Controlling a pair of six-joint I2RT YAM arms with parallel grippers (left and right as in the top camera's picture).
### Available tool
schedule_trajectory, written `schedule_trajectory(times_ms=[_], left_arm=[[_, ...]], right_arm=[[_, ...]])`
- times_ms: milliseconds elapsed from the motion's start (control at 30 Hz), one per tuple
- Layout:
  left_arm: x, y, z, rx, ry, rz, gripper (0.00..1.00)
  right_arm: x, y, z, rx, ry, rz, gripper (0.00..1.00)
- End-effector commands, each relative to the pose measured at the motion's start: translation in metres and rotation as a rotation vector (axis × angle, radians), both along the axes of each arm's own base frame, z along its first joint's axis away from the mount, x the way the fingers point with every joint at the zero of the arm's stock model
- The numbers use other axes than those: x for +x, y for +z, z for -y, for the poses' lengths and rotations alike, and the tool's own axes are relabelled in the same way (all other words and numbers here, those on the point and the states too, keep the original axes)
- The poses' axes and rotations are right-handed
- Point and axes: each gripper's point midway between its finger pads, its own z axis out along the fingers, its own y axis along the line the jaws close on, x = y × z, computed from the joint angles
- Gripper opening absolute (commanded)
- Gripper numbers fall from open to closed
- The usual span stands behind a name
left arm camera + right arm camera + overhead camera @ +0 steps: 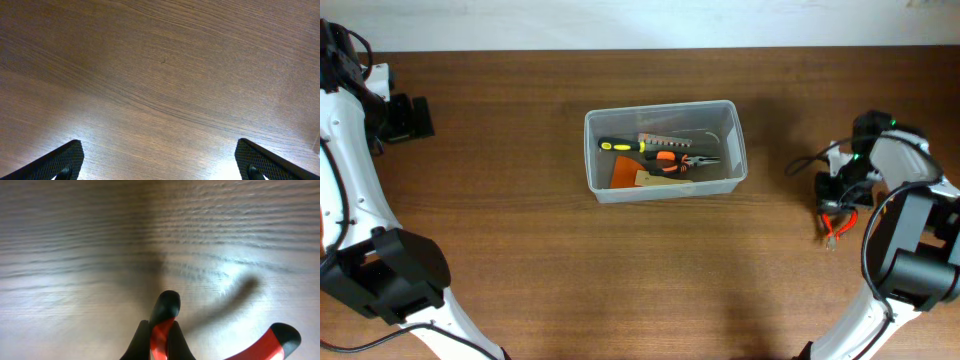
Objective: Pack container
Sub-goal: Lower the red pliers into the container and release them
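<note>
One clear container (665, 192) — rectangular, rounded corners, thick rim.

Place: robot lab workbench
Surface: bare brown wooden table (520, 260)
Frame edges: left arm (348, 170), right arm (910, 165)
Centre: tub (660, 192) of hand tools (660, 155)

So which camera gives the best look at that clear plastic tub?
The overhead view: the whole tub shows, with tools inside. The left wrist view shows only table; the right wrist view shows table and red tool handles, no tub.
</note>
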Motion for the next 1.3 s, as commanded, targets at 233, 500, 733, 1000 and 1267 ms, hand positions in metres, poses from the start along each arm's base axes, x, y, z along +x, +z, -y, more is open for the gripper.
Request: schedule_trajectory(times_ms=[233, 500, 733, 1000, 1267], left_arm=[[-0.001, 0.002, -0.001, -0.004, 0.016, 0.009, 0.99], [-0.001, 0.002, -0.001, -0.004, 0.016, 0.009, 0.99], [-0.001, 0.002, -0.001, -0.004, 0.016, 0.009, 0.99], [-0.001, 0.002, -0.001, -0.004, 0.016, 0.009, 0.99], [-0.001, 0.002, -0.001, -0.004, 0.016, 0.009, 0.99]], right_arm=[[0.081, 0.183, -0.106, 0.118, 0.303, 0.414, 0.04], [0.087, 0.213, -0.268, 0.108, 1.112, 0.642, 0.04], [0.096, 0.188, -0.36, 0.088, 1.566, 0.772, 0.04], [0.106, 0.1, -0.374, 0.147, 1.621, 0.616, 0.04], [0.105, 0.06, -0.375, 0.172, 1.668, 0.542, 0.04]])
